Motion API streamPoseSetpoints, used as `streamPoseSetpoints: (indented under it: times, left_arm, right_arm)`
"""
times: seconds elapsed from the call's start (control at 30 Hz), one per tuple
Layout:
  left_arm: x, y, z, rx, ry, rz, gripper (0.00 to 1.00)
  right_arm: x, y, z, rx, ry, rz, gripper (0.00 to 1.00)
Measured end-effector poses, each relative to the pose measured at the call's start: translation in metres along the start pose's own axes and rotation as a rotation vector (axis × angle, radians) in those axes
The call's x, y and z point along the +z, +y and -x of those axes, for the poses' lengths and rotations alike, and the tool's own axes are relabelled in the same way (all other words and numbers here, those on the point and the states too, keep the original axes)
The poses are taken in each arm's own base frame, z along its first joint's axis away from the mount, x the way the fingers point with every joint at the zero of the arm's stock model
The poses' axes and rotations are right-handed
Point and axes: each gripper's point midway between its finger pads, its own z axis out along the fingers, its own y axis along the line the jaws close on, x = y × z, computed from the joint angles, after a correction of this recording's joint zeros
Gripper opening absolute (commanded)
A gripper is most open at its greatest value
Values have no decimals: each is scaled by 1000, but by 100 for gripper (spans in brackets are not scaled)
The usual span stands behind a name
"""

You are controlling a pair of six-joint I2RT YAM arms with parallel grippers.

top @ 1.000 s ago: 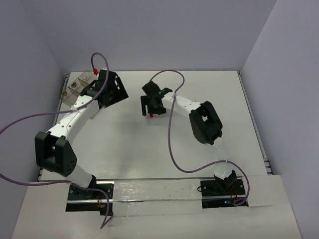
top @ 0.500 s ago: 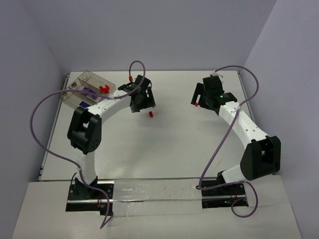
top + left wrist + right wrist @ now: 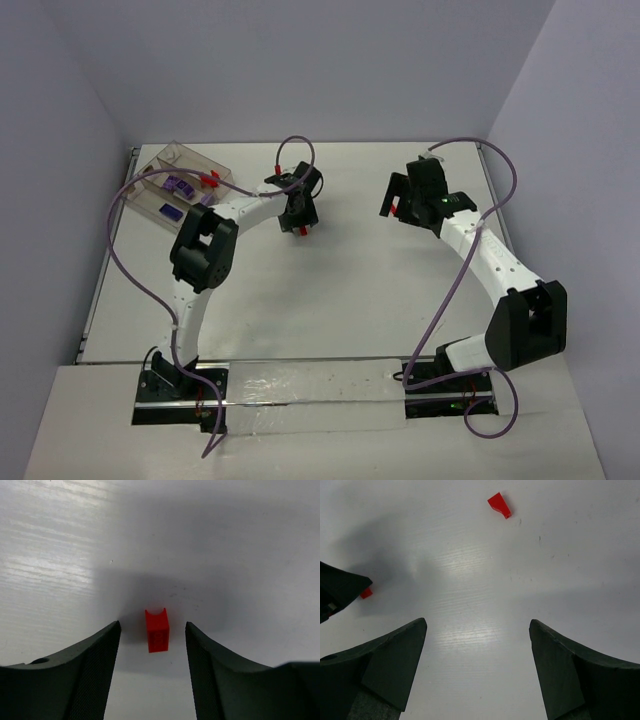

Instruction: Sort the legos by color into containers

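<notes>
the left gripper (image 3: 298, 212) hangs low over the white table (image 3: 330, 290), a little left of the middle and toward the far side. its jaws are spread, and a small red brick (image 3: 157, 630) lies flat on the table between them. the brick touches neither finger; bare table shows on both sides, with the wider gap on the brick's left in the wrist view. nothing is pinched.

the right gripper (image 3: 477, 624) sits right of the middle, well apart from the left one. its jaws stand wide apart with only bare table between them. a red wedge (image 3: 499, 505) lies on the table ahead of its fingers, clear of both. at the left edge of that wrist view a bit of the left arm's black tool shows, with the red brick just beside it.

the clear, brownish tray (image 3: 160, 160) stands at the far left corner of the table, set at an angle. several purple bricks (image 3: 180, 184) lie inside it, in its middle and near part. a red piece (image 3: 210, 179) sits at the tray's right end (which compartment it is in cannot be made out from overhead). the left arm's purple cable passes across the middle of the tray.
</notes>
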Motion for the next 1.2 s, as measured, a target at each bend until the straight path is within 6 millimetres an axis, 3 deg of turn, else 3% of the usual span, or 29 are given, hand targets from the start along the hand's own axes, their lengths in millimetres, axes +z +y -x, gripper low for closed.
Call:
streamPoseSetpoints:
  times: [0.1, 0.2, 0.33, 0.53, 0.67, 0.77, 0.93, 1.1, 1.2]
  left_arm:
    - [2, -5, 6, -5, -16, 2, 46]
    - [4, -5, 7, -6, -22, 11, 20]
    - [6, -2, 6, 0, -26, 29, 0]
    - [1, 5, 8, 30, -28, 67, 0]
    - [-9, 10, 22, 61, -56, 91, 0]
    - [-26, 17, 45, 62, -86, 83, 0]
    - [-64, 45, 115, -15, -195, 71, 0]
    - [-85, 92, 177, -118, -293, 95, 0]
    - [-85, 121, 197, -161, -313, 124, 0]
  right_arm:
    - [2, -1, -6, 5, 17, 2, 91]
    - [2, 1, -8, 9, 24, 9, 91]
    - [2, 2, -9, 10, 26, 14, 91]
    - [1, 3, -9, 10, 27, 16, 91]
    - [1, 4, -10, 8, 29, 20, 91]
    - [1, 6, -11, 6, 32, 26, 91]
    - [1, 7, -11, 7, 33, 28, 91]
    - [1, 9, -12, 3, 36, 36, 91]
    - [1, 12, -13, -1, 40, 41, 91]
